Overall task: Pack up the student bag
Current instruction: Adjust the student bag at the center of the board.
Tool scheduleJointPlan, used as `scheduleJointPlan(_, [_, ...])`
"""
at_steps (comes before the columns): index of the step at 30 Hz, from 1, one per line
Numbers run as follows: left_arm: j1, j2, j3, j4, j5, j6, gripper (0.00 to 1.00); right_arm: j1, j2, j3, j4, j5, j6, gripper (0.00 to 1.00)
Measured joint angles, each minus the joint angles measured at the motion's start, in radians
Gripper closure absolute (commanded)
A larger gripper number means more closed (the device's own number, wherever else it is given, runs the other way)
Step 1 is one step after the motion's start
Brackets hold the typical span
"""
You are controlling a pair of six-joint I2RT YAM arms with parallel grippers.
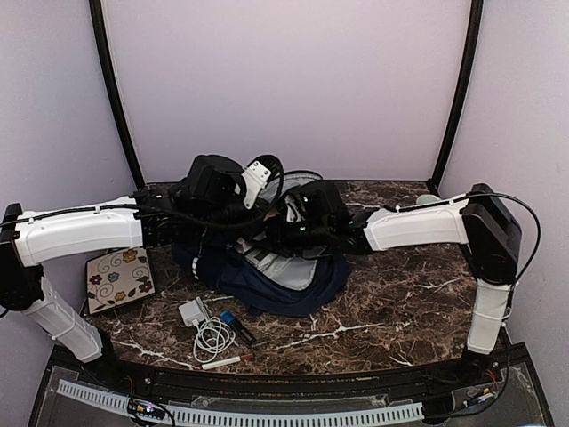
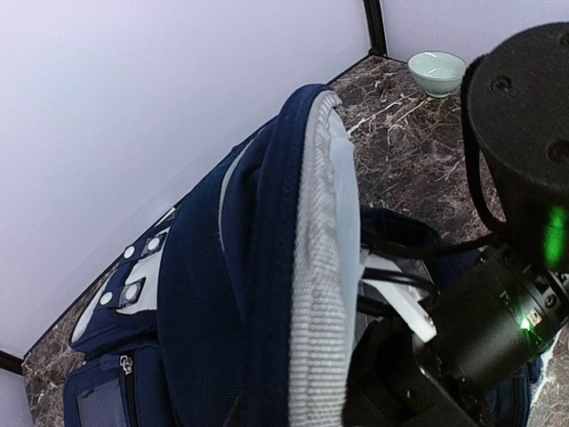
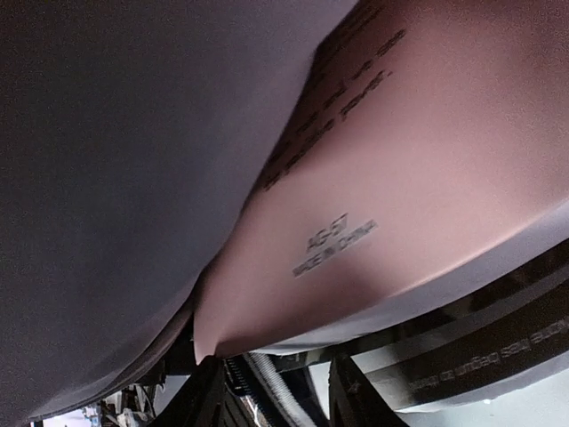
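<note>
From my station I see a dark brown marble counter [image 1: 400,302], glossy and veined in white. Pale lilac walls [image 1: 293,80] enclose it, with black posts [image 1: 111,89] at the back corners. The student bag [image 1: 284,280] lies slumped near the middle of the counter, between the two arms. It is navy fabric with white stripes; its padded flap stands up, mesh outside and knitted grey lining within.

The left hand [image 1: 256,181] hangs over the bag's far edge. I cannot tell how its fingers stand. The right hand [image 3: 276,391] is pushed into the bag's mouth. Its wrist camera is filled by a smooth pink surface [image 3: 418,178] with small printed lettering and a soft grey sheet [image 3: 133,178]. Two dark fingertips [image 3: 204,400] show at the bottom with a gap between them, but I cannot tell whether they grip anything.

A pale green glazed bowl [image 2: 437,71] sits at the far right corner. Near the left arm lies a square floral tile [image 1: 120,278]. In front of the bag are a white charger [image 1: 194,311], its coiled cable [image 1: 212,338] and a marker [image 1: 227,360].
</note>
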Motion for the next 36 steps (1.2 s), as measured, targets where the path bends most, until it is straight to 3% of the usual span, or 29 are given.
scheduleJointPlan(7, [0.013,-0.002,0.0,-0.001,0.04,-0.031,1.0,-0.003,-0.107,-0.167,0.013,0.011,-0.01,0.52])
scheduleJointPlan(15, [0.024,-0.002,0.0,-0.001,0.054,-0.058,1.0,-0.045,-0.374,-0.274,-0.215,0.156,-0.105,0.38])
scheduleJointPlan(17, [0.028,-0.002,0.0,-0.001,0.063,-0.067,1.0,-0.045,-0.419,-0.275,-0.284,0.203,-0.125,0.29])
scheduleJointPlan(21, [0.031,0.001,0.0,0.0,0.074,-0.076,1.0,-0.045,-0.435,-0.308,-0.392,0.306,-0.131,0.11])
scheduleJointPlan(25, [0.031,0.004,0.0,0.0,0.091,-0.082,1.0,-0.046,-0.357,-0.32,-0.491,0.368,-0.13,0.08])
scheduleJointPlan(26, [0.031,0.005,0.0,0.0,0.095,-0.084,1.0,-0.046,-0.327,-0.315,-0.506,0.379,-0.135,0.13])
scheduleJointPlan(27, [0.031,0.005,0.0,0.0,0.099,-0.084,1.0,-0.046,-0.293,-0.306,-0.515,0.385,-0.14,0.27])
scheduleJointPlan(28, [0.031,0.005,0.0,-0.001,0.103,-0.084,1.0,-0.047,-0.257,-0.293,-0.523,0.387,-0.146,0.56])
scheduleJointPlan(31, [0.034,0.005,0.0,-0.003,0.122,-0.083,1.0,-0.05,-0.186,-0.261,-0.543,0.4,-0.169,0.9])
scheduleJointPlan(34, [0.038,0.005,0.0,-0.005,0.175,-0.07,1.0,-0.06,-0.175,-0.245,-0.546,0.402,-0.183,1.0])
scheduleJointPlan(36, [0.037,0.005,0.0,-0.01,0.219,-0.051,0.99,-0.088,-0.186,-0.236,-0.554,0.402,-0.2,1.0])
